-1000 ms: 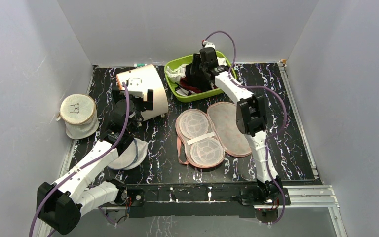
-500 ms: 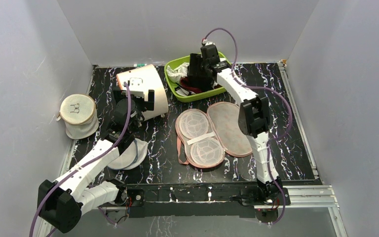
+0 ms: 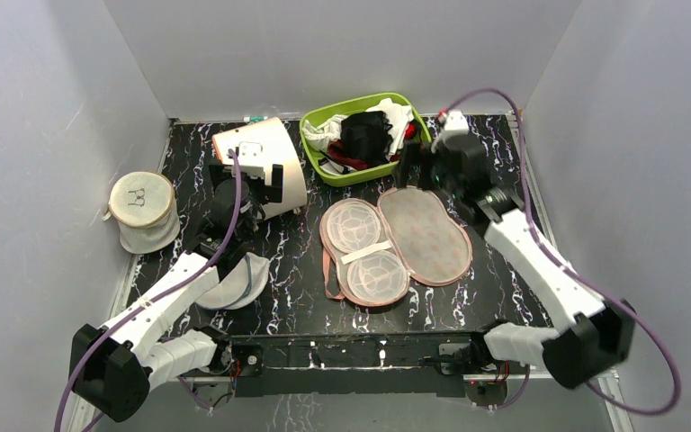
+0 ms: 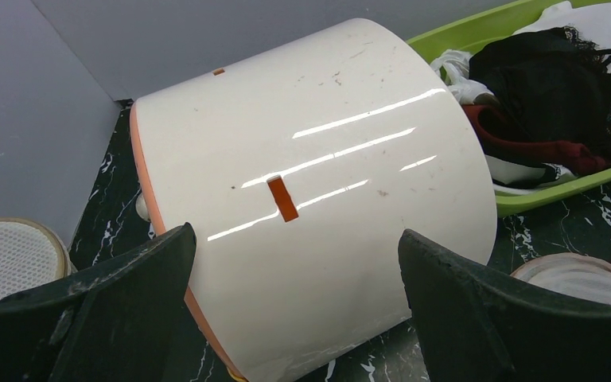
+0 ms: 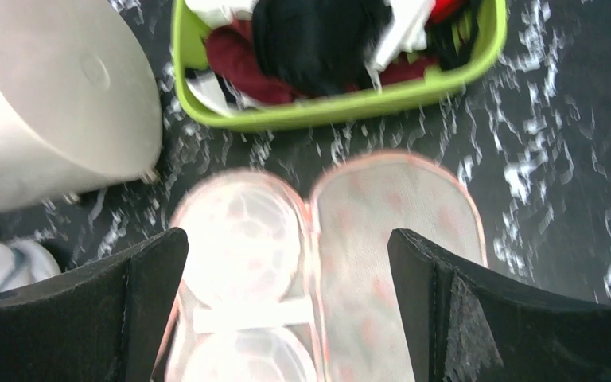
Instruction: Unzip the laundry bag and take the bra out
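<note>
The laundry bag lies unzipped and spread flat mid-table, mesh cups on the left half and the peach lid on the right. The black bra rests on top of the clothes in the green basket, held by nothing. My right gripper hovers open between the basket and the bag. Its wrist view looks down on the bag, with the bra above and nothing between the fingers. My left gripper is open and faces the white tub.
A glossy white tub with an orange rim lies on its side at the back left. A white mesh cylinder bag stands by the left wall. A round white mesh pouch lies under the left arm. A dark red garment is in the basket.
My right gripper opened over the basket and left the bra there. Then the arm drew back toward the bag and swung out to the right. The left arm stayed put.
</note>
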Controlling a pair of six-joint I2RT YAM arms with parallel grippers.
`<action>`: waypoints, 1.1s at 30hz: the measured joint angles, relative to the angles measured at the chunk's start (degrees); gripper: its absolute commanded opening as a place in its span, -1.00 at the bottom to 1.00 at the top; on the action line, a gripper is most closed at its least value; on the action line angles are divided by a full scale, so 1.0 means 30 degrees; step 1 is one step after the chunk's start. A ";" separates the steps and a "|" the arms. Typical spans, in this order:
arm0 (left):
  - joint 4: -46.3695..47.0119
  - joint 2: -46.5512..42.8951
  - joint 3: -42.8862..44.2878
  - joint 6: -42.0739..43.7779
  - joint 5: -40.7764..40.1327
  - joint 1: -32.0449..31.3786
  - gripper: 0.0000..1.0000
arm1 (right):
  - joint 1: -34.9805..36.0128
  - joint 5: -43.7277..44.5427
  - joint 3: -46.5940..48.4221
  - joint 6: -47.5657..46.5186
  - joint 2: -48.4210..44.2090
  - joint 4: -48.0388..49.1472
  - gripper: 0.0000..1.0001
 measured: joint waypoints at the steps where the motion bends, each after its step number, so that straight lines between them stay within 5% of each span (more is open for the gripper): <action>1: -0.0022 0.0000 0.0000 -0.0058 0.0066 0.0000 0.97 | 0.0000 0.0146 -0.1151 0.0007 -0.0991 -0.0036 0.96; 10: -0.0656 -0.0401 0.0204 -0.0510 0.0612 0.0000 0.97 | -0.0080 0.2543 -0.9100 0.1115 -0.8597 -0.1362 0.96; 21: -0.0692 -0.0903 0.0321 -0.0729 0.0743 -0.0007 0.97 | -0.1683 0.2594 -0.9027 0.3271 -0.6069 -0.1712 0.96; 24: -0.0685 -0.1107 0.0321 -0.0780 0.0750 -0.0007 0.97 | -0.4000 0.0576 -0.9027 0.3563 -0.5209 -0.1596 0.96; 29: -0.0692 -0.1282 0.0321 -0.0940 0.0889 -0.0007 0.97 | -1.1154 -0.4590 -0.9668 0.4044 -0.4138 -0.0255 0.94; 33: -0.0692 -0.1348 0.0321 -0.1144 0.1158 -0.0007 0.97 | -1.3865 -0.6608 -1.0433 0.4262 -0.3053 0.0393 0.89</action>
